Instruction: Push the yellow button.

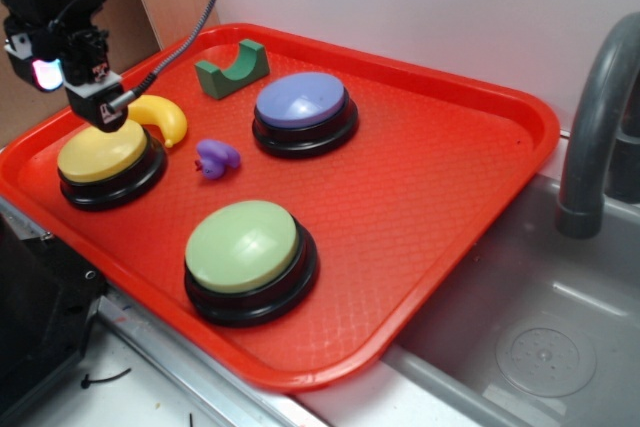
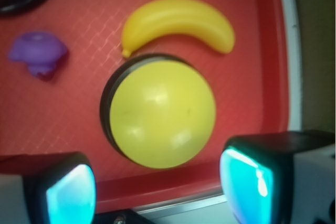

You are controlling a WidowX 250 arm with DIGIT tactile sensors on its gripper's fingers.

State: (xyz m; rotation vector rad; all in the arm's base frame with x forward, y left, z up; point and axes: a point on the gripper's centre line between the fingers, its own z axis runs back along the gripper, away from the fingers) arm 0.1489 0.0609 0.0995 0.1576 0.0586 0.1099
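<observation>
Wrist view: gripper (image 2: 157,192) with fingers apart above yellow button (image 2: 161,114); banana (image 2: 181,22) just beyond button, purple toy (image 2: 38,52) to its left.

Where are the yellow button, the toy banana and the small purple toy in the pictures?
yellow button (image 2: 163,113): wrist view, middle of its domed top.
toy banana (image 2: 181,17): wrist view, middle of its curved body.
small purple toy (image 1: 217,158): exterior view, centre of its body, between the three buttons.
</observation>
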